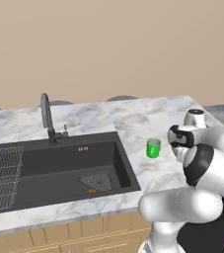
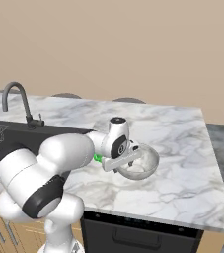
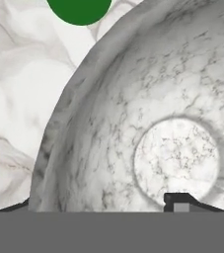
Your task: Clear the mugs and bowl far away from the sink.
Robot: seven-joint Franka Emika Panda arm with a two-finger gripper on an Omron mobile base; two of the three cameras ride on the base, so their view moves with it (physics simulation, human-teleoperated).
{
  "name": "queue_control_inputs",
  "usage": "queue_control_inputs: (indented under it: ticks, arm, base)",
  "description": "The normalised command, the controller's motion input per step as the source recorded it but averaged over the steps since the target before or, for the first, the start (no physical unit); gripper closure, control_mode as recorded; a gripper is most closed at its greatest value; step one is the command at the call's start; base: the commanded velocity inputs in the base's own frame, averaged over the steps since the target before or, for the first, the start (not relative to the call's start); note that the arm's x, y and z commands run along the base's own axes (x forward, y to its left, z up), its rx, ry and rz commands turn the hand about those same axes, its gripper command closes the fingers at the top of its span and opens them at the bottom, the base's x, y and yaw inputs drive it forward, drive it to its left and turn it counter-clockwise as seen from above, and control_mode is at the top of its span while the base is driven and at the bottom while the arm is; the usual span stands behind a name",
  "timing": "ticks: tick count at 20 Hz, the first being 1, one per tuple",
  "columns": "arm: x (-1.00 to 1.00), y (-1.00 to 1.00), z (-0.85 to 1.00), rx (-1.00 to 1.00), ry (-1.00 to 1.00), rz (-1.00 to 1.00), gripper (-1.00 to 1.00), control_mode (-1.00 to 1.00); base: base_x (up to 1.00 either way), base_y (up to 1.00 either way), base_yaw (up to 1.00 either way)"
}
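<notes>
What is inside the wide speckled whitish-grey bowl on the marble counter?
The wide speckled whitish-grey bowl shows a bare pale bottom with one dark fingertip of the end effector inside. The near part is covered.

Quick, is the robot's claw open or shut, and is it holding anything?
Gripper: jaws straddle the bowl rim, one fingertip inside; whether they have closed on it cannot be told.

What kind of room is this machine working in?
Most likely a kitchen: a black sink with a curved faucet sits in a marble counter, with a bowl and green mug on it.
</notes>
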Motion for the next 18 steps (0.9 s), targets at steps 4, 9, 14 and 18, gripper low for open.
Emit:
queue_control_inputs:
  ticks: [4, 9, 14, 18]
  arm:
    - [0.00, 0.03, -0.28, 0.00, 0.00, 0.00, 1.00, -1.00]
    - [0.00, 0.00, 0.00, 0.00, 0.00, 0.00, 1.00, -1.00]
    - [-0.35, 0.00, 0.32, 0.00, -0.25, 0.05, 1.00, -1.00]
    - [-0.48, 0.00, 0.92, 0.00, -0.46, 0.20, 1.00, -1.00]
  base:
    - [0.00, 0.00, 0.00]
    - [0.00, 0.00, 0.00]
    - [0.00, 0.00, 0.00]
    - [0.00, 0.00, 0.00]
